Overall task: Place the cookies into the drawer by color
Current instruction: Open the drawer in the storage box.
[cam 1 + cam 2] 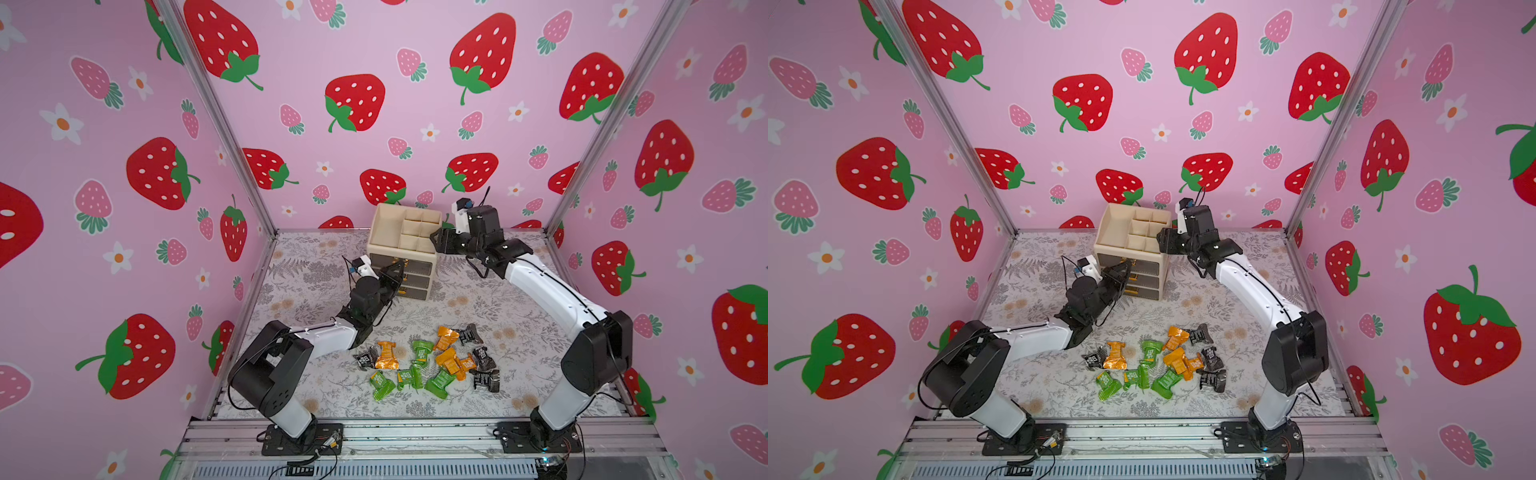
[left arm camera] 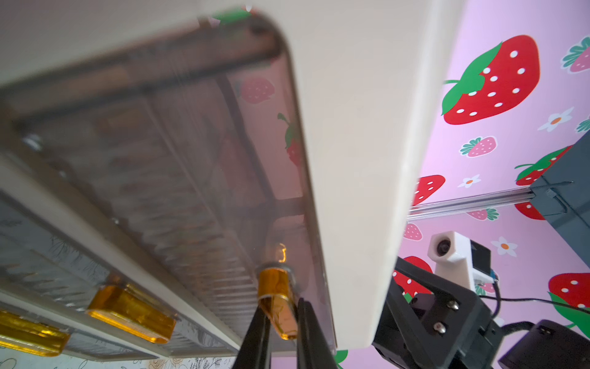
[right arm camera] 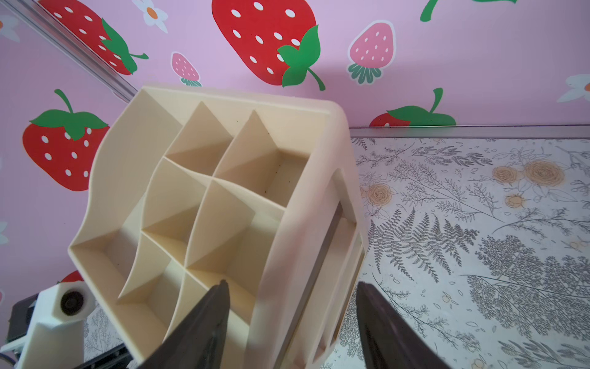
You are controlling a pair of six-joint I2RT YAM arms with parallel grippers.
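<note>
The drawer [image 1: 388, 226] [image 1: 1115, 224] is a beige organizer with a divided tray top, standing at the back of the mat. My left gripper [image 1: 397, 270] [image 1: 1125, 272] is shut on the gold handle [image 2: 274, 284] of the top smoky drawer [image 2: 191, 191]; the black fingers [image 2: 255, 335] pinch it from both sides. My right gripper [image 1: 434, 241] [image 3: 292, 283] is open and straddles the organizer's right wall [image 3: 287, 255], one finger over the tray and one outside, with gaps on both sides. The cookies [image 1: 432, 361] [image 1: 1158, 361], in orange, green and black, lie in a loose pile near the front.
Two lower drawers with gold handles [image 2: 131, 313] [image 2: 28, 332] sit under the top one. Pink strawberry walls close the back and sides. An aluminium rail [image 1: 415, 432] runs along the front edge, holding both arm bases.
</note>
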